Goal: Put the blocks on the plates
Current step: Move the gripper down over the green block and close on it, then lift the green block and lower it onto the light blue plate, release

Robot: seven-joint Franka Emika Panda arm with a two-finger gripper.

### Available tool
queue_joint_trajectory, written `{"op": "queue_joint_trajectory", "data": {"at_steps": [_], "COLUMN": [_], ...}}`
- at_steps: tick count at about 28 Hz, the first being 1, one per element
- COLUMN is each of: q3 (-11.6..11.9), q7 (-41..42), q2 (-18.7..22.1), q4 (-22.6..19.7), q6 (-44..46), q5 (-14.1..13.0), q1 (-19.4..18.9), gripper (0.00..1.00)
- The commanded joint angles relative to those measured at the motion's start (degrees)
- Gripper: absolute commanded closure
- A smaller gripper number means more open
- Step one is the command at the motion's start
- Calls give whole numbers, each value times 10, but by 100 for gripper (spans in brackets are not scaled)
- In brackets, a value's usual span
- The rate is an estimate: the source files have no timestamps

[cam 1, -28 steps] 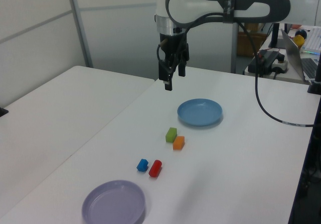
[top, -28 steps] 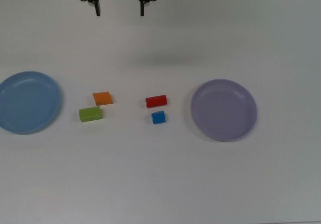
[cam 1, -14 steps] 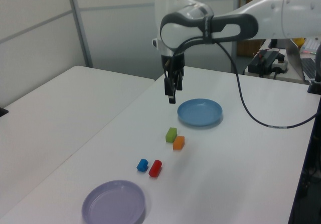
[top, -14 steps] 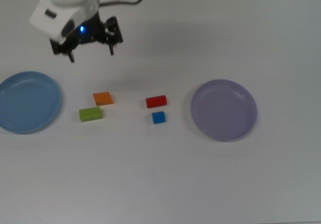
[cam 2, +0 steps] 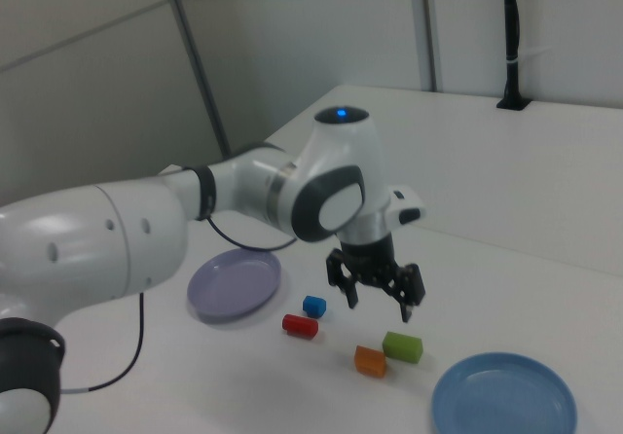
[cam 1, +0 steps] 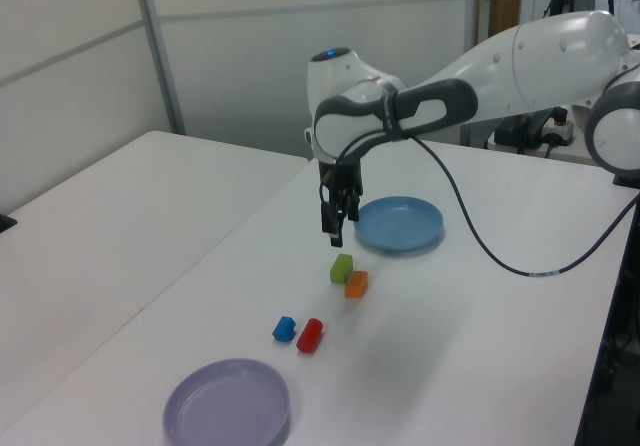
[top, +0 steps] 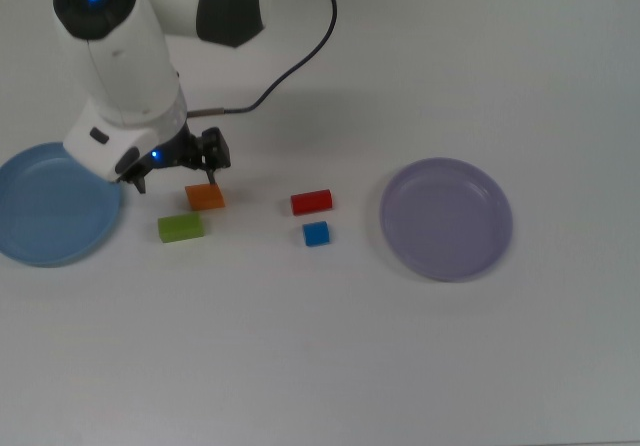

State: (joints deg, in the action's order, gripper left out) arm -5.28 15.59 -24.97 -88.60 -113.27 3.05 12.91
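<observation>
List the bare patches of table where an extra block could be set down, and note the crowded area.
Bare table lies along the top view's whole bottom edge, and between the blue cube and lavender plate. It is crowded by the light blue plate, where the gripper hangs near the orange block and green block.

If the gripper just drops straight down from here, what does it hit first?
Probably the green block or the orange block: the open gripper hangs above that pair, fingers down. Which one first is unclear; depth differs between views.
</observation>
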Motion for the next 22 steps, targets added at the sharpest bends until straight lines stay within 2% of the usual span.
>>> {"op": "queue_joint_trajectory", "data": {"at_steps": [1, 5, 17, 20, 22], "q3": [5, 12, 11, 11, 11], "q7": [-15, -30, -43, -45, -45], "q2": [-26, -46, -78, -83, -84], "q4": [-6, -6, -8, -7, -7], "q6": [-36, -64, -94, -95, -95], "q5": [27, 32, 46, 47, 50], "q1": [-2, -2, -5, -8, -8], "gripper": [0, 0, 3, 21, 41]}}
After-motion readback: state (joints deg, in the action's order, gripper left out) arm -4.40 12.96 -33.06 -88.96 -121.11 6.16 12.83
